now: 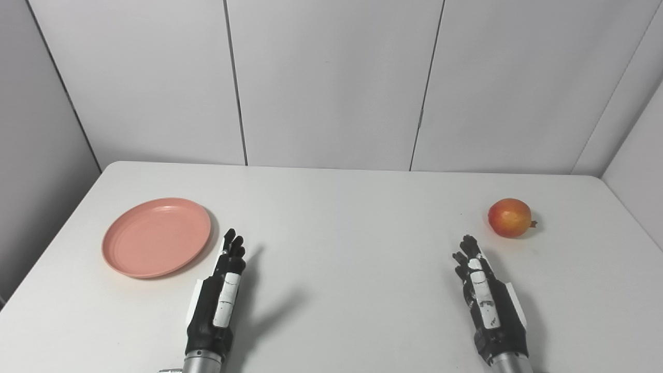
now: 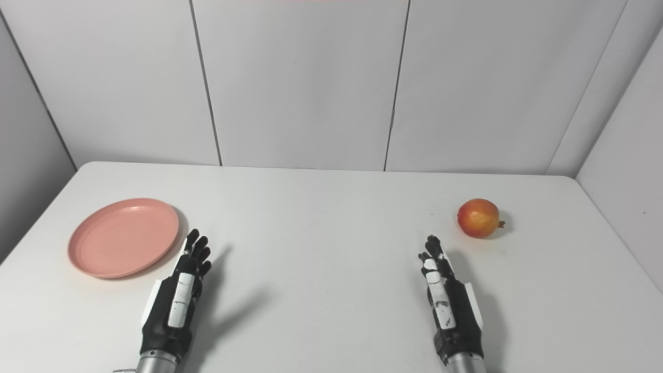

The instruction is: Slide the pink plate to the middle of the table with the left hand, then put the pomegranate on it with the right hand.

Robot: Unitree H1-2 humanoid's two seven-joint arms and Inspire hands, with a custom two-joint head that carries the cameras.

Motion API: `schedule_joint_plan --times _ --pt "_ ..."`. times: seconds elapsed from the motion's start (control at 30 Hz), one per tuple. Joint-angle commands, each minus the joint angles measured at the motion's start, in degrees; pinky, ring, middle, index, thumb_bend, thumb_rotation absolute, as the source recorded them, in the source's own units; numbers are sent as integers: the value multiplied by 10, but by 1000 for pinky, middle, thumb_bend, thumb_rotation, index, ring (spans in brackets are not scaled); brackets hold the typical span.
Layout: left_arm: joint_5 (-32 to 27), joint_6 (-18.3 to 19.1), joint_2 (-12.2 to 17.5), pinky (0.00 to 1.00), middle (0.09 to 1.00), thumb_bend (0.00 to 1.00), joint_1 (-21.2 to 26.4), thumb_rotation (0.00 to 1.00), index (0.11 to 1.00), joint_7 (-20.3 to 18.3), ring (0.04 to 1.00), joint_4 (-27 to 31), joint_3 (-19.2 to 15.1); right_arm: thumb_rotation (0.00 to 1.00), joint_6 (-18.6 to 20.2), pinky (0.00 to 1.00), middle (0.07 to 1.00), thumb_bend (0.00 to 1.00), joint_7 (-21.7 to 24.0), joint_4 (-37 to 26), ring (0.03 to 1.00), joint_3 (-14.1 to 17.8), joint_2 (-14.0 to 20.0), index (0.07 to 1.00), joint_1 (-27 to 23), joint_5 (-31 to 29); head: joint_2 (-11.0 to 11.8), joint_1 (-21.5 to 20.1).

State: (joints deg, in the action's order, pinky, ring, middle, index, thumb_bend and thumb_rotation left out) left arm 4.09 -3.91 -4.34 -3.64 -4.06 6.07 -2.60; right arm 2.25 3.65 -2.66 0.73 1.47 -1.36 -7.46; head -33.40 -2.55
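**While both hands wait, plate and fruit lie at opposite ends: no step yet made**

Since the task calls for a meeting at the centre, the layout is noted from the largest item down. The white table (image 1: 331,207) is bounded at the back by plain grey panels, and its middle is bare, which is judged to be the ground reserved for the plate.

The pink plate (image 1: 156,237) is found flat on the table's left side, well apart from the centre, so the slide has not been done. Its right rim lies just beside the left hand's fingertips, without visible contact.

The left hand (image 1: 220,292) is held edge-up above the table with fingers extended and apart, nothing grasped. This placement at the plate's near-right edge is judged to favour a hooking or dragging contact towards the centre rather than a lift.

The right hand (image 1: 484,298) is likewise seen empty, fingers extended and loosely apart, pointing towards the fruit. It is judged to be waiting its turn.

The pomegranate (image 1: 510,217) rests on the table's right side, near the right fingertips but untouched, its calyx pointing right.
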Motion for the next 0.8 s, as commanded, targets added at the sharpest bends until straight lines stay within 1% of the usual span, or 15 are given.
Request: schedule_joint_plan --times 0.0,0.07,0.17,0.23,0.4,0.57,0.73,0.77 --pt "16 -27 30 1000 1000 894 -10 911 1000 7 1000 0 4 872 -25 1000 976 812 10 4 972 -2 2 952 -13 -3 -1 1" --pt "21 -26 29 1000 1000 868 -10 930 1000 7 1000 1 4 864 -28 1000 974 807 13 5 970 -2 2 948 -14 -4 -1 1" --pt "23 -16 27 1000 1000 865 -10 942 1000 8 1000 2 1 856 -30 1000 972 807 15 7 969 -1 2 945 -15 -5 -1 1" --pt "16 -14 25 1000 1000 860 -10 933 1000 9 1000 -2 -2 854 -31 1000 972 798 15 8 968 -1 2 944 -15 -3 -1 1" --pt "16 -9 24 1000 1000 861 -11 947 1000 11 1000 -2 -2 860 -28 1000 974 785 15 5 969 -2 2 947 -14 0 -2 1" --pt "13 -8 24 1000 1000 863 -11 940 1000 10 1000 -1 -2 855 -28 1000 975 781 14 4 971 -1 1 951 -13 -1 -2 1" --pt "2 -1 24 1000 1000 878 -10 932 1000 5 1000 -1 -3 850 -33 1000 975 777 14 8 972 0 1 948 -14 -1 -2 1" --pt "-2 5 23 1000 1000 878 -10 932 1000 4 1000 1 -4 848 -33 1000 974 778 13 9 972 0 0 947 -14 0 -2 1"
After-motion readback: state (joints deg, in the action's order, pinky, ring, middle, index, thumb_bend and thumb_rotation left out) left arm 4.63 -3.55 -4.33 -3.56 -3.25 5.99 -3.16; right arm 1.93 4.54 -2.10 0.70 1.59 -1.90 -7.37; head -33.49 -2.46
